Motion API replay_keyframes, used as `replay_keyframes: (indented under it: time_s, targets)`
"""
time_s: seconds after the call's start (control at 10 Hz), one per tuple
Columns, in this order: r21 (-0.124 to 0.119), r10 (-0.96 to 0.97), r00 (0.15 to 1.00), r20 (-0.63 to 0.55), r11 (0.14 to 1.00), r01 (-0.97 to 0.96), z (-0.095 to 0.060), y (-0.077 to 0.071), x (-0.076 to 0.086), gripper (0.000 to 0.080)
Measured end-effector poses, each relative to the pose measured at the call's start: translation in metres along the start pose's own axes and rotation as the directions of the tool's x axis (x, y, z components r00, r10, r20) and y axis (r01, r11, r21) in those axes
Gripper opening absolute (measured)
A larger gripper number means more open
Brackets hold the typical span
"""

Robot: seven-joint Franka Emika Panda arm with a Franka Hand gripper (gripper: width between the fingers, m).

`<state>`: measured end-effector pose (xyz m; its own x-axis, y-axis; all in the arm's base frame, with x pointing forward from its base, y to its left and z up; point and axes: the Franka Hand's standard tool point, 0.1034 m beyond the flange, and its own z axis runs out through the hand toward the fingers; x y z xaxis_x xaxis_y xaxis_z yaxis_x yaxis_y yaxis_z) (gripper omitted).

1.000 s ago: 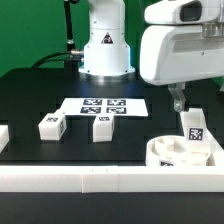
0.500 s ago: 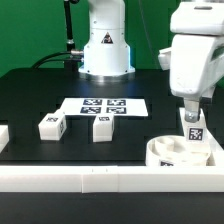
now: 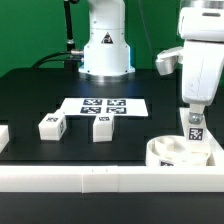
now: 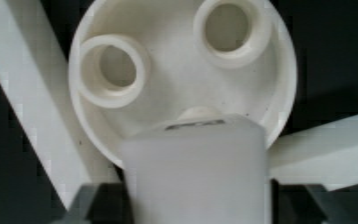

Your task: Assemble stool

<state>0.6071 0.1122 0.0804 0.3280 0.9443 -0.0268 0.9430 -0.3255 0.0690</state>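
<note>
The white round seat disc (image 3: 176,153) lies at the front of the exterior view's right, in the corner of the rails. In the wrist view the seat (image 4: 176,70) shows two round holes. One white tagged leg (image 3: 195,127) stands upright on the seat. My gripper (image 3: 190,110) is over its top, and in the wrist view the leg (image 4: 190,175) fills the gap between my dark fingers (image 4: 101,200), which are closing on both its sides. Two more tagged legs (image 3: 51,125) (image 3: 101,126) stand loose on the black table.
The marker board (image 3: 104,105) lies flat in the middle of the table. A long white rail (image 3: 100,178) runs along the front edge, and another rail piece (image 3: 3,135) sits at the exterior view's left. The robot base (image 3: 105,45) stands at the back.
My hand has turned about its vertical axis over the upright leg. The leg, the seat and the two loose legs stay in place.
</note>
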Motion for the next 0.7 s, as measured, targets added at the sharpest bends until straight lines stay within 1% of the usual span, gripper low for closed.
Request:
replay_keyframes:
  time_s: [0.1, 0.4, 0.5, 0.6, 0.7]
  targets:
    - [0.001, 0.011, 1.0, 0.0, 1.0, -0.011, 0.0001, 0.0002, 0.0002, 0.0333]
    - [0.001, 0.071, 0.997, -0.001, 0.997, -0.071, 0.0002, 0.0003, 0.0, 0.0333]
    - [0.015, 0.227, 0.974, 0.004, 0.974, -0.227, 0.0006, -0.001, -0.0008, 0.0333]
    - [0.039, 0.379, 0.925, 0.015, 0.924, -0.38, 0.0009, -0.0019, -0.0021, 0.0333]
    - [0.055, 0.544, 0.839, 0.021, 0.837, -0.544, 0.0011, -0.0031, -0.0006, 0.0334]
